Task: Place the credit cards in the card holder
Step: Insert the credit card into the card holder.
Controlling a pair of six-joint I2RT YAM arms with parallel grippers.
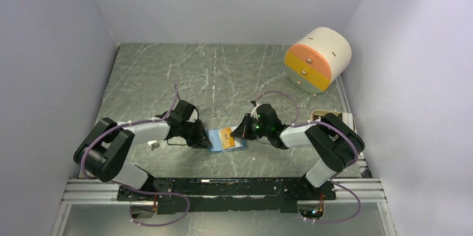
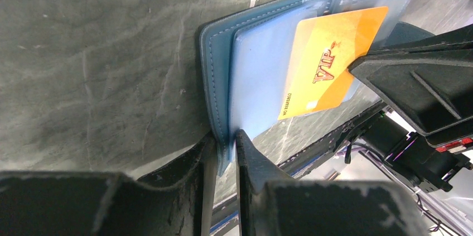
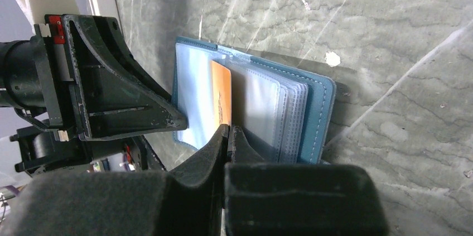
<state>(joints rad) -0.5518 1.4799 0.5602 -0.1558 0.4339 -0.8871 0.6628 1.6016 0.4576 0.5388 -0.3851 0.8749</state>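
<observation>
The card holder point(image 2: 217, 68) lies open on the table point(image 2: 100, 52) between my arms. My left gripper point(image 2: 226, 142) pinches its blue cover edge; my right gripper point(image 3: 228, 131), closed tight, clamps the orange card point(image 3: 221, 94) over its inner sleeves.

- A dark grey-green marbled tabletop point(image 1: 223, 74) with pale veins fills the middle of the frame.
- Plain pale walls enclose it: back wall point(image 1: 223, 1) along the top, left wall point(image 1: 44, 52), right wall point(image 1: 418, 52).
- A cream drum point(image 1: 318, 58) with orange and yellow drawers sits at upper right.
- A metal rail point(image 1: 89, 191) runs along the bottom.
- The light is soft and even.
</observation>
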